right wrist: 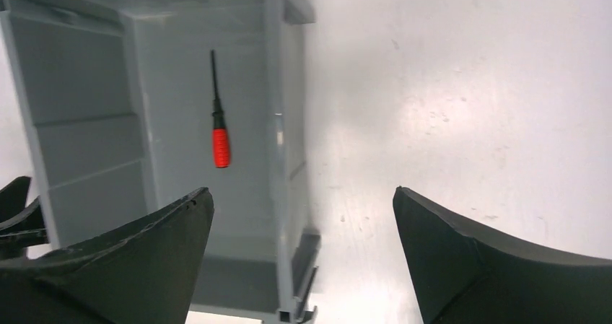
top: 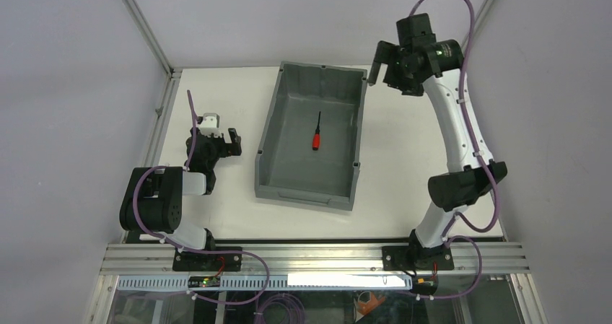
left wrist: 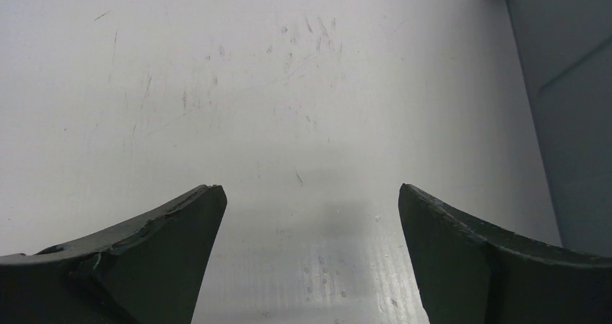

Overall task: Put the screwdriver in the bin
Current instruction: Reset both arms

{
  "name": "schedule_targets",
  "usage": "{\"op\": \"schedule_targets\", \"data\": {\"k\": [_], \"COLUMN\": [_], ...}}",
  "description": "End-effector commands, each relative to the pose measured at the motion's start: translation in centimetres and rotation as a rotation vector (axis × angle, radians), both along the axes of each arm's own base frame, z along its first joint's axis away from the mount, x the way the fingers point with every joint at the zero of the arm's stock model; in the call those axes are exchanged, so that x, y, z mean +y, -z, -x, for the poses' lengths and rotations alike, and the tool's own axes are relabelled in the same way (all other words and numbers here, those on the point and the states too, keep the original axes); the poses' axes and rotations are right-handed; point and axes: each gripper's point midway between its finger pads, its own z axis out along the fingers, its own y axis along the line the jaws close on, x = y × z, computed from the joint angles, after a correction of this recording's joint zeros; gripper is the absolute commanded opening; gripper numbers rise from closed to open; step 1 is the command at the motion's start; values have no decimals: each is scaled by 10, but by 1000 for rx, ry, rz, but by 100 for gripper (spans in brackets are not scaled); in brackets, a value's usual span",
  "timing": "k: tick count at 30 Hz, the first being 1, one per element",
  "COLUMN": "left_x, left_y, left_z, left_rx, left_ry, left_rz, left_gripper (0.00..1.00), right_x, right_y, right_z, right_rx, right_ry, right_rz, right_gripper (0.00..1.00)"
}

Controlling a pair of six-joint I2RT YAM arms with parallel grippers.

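Observation:
The screwdriver [top: 317, 134], red handle and thin black shaft, lies on the floor of the grey bin [top: 268, 133] in the middle of the table. It also shows in the right wrist view [right wrist: 219, 133], inside the bin [right wrist: 86, 143]. My right gripper [top: 376, 67] hangs open and empty high above the bin's far right corner; in its wrist view [right wrist: 302, 194] the jaws stand wide apart. My left gripper [top: 232, 142] is open and empty, low over the bare table left of the bin, as its wrist view [left wrist: 310, 190] shows.
The bin's outer wall [left wrist: 570, 122] shows at the right edge of the left wrist view. The white table [top: 426, 122] is bounded by aluminium rails at the left and near edges, with grey walls around.

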Motion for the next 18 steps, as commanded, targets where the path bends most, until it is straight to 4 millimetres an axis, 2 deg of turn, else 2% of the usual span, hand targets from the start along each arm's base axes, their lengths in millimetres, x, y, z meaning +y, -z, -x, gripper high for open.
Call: {"op": "schedule_targets", "data": {"k": [1, 8, 11, 18], "left_x": [-6, -6, -6, -6], "left_y": [-16, -15, -16, -15], "left_z": [-2, -2, -2, -2], "left_rx": [-54, -54, -54, -54], "left_ry": [23, 23, 23, 23], "left_rz": [15, 15, 15, 15], "left_gripper": [99, 99, 99, 99], "right_x": [-30, -75, -90, -112], "right_y": [-17, -4, 10, 33], "right_z": [9, 23, 32, 53], "right_rx": [-78, -105, -103, -131], "right_ry": [-6, 61, 93, 143], "right_rz": [21, 60, 72, 113], "right_gripper": [99, 99, 99, 99]}}
